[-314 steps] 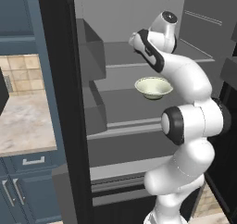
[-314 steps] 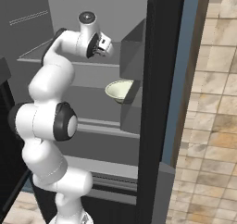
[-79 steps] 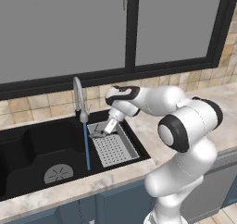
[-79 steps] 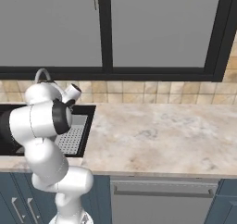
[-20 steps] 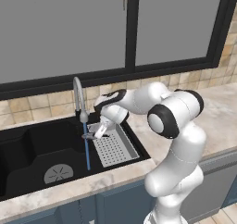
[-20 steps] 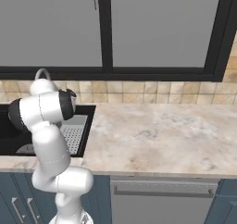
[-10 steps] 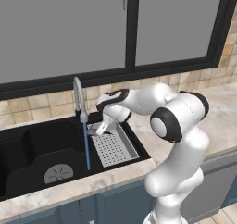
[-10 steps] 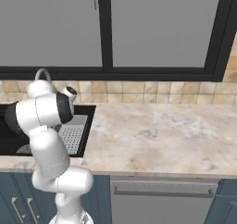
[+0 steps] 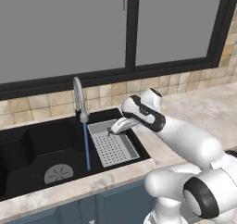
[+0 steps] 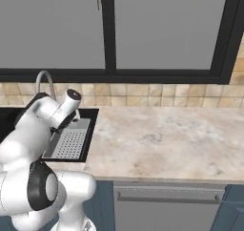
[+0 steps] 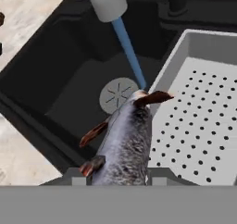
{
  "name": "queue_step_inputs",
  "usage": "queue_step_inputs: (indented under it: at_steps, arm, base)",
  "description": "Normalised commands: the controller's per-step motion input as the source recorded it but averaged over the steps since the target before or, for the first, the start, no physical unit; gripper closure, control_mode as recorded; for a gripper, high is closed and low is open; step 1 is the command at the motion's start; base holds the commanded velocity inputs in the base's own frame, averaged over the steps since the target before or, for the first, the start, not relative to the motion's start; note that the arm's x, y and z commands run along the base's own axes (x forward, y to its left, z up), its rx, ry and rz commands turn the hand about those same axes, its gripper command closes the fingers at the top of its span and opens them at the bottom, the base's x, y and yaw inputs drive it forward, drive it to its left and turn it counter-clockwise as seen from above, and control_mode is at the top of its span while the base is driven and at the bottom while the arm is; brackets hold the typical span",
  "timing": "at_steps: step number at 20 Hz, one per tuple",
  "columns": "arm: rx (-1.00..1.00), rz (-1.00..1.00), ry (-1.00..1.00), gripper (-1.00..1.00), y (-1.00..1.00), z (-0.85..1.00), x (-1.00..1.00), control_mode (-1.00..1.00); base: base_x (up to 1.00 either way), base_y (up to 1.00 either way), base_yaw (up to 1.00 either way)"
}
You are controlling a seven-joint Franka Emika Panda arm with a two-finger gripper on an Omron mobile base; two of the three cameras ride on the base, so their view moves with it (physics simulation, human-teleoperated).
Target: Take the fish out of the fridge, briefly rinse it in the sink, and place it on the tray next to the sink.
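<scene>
In the hand view my gripper [image 11: 115, 174] is shut on the fish [image 11: 125, 140], a grey-brown body with reddish fins pointing away from the hand. The fish's far end is clear of the blue water stream [image 11: 129, 56] falling from the faucet spout [image 11: 106, 1]. Below lie the black sink [image 11: 55, 65] with its round drain [image 11: 119, 94] and the grey perforated strainer basket [image 11: 194, 121]. In the left base view the gripper [image 9: 112, 129] hangs over the basket's [image 9: 113, 142] far end, just right of the stream [image 9: 86, 144]. The tray and the fridge are out of view.
The chrome gooseneck faucet [image 9: 79, 98] stands behind the sink [image 9: 41, 149]. Beige marble counter [image 10: 162, 139] stretches to the right of the sink, with a tiled backsplash and a dark-framed window behind. Blue cabinet fronts run under the counter.
The gripper with the fish has shifted slightly right, toward the basket. The arm's elbow has swung down toward the lower right. Water keeps running.
</scene>
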Motion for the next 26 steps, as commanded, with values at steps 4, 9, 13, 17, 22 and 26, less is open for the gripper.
queue_step_inputs:
  at_steps: [4,9,13,17,22,26]
  arm:
    - [-0.17,-0.44,0.35,1.0,-0.45,0.88,-0.56,-1.0]
    - [-0.3,-0.43,0.21,1.0,-0.36,0.74,-0.71,-1.0]
    - [-0.44,-0.38,0.01,1.0,-0.33,0.68,-0.82,-1.0]
    - [-0.32,-0.24,-0.51,1.0,-0.08,0.33,-0.68,-1.0]
    - [-0.03,-0.02,-0.19,1.0,0.0,0.0,-0.12,-1.0]
    - [0.0,0.0,-0.03,1.0,0.03,0.0,-0.35,1.0]
  base:
    - [0.0,0.0,0.0]
    - [0.0,0.0,0.0]
    - [0.0,0.0,0.0]
    - [0.0,0.0,0.0]
    - [0.0,0.0,0.0]
    - [-0.5,0.17,0.0]
